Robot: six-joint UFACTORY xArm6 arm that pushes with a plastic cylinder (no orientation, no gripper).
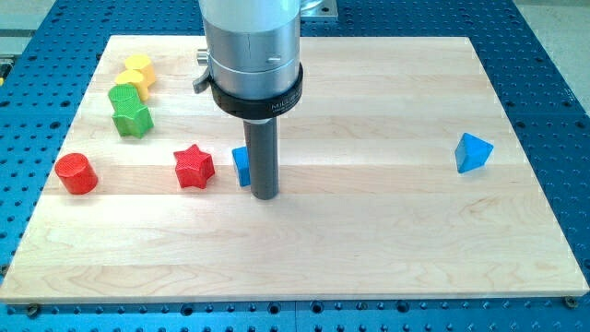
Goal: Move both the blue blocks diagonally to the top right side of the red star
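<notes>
Worktop [369,231]: pale wooden board on a blue perforated base.

Tool: straight dark rod, no jaws, so nothing to spread or pinch. My tip [265,196] rests at board level, touching or just beside the right face of the near blue block [241,166], which the rod partly hides; shape unclear.

Red star [194,166]: left of centre, just beside that blue block, on its left.

Blue triangular block [473,152]: far at the view's right, well apart from star and tip.

Other stock, view's left: red cylinder [76,173]; green star [132,119]; green block [123,95] just above it; yellow blocks [137,70] at the top of the cluster.

Step in hand (judged): head for the blue triangular block, leaving the near one; neither sits up and right of the star yet.

Next move (judged): the tip stands on the wrong side for a leftward push of the triangular block. It should go next to the right side of the triangular block, leaving the near block unmoved and keeping clear of the star. The triangular block then needs a long push leftward.
</notes>
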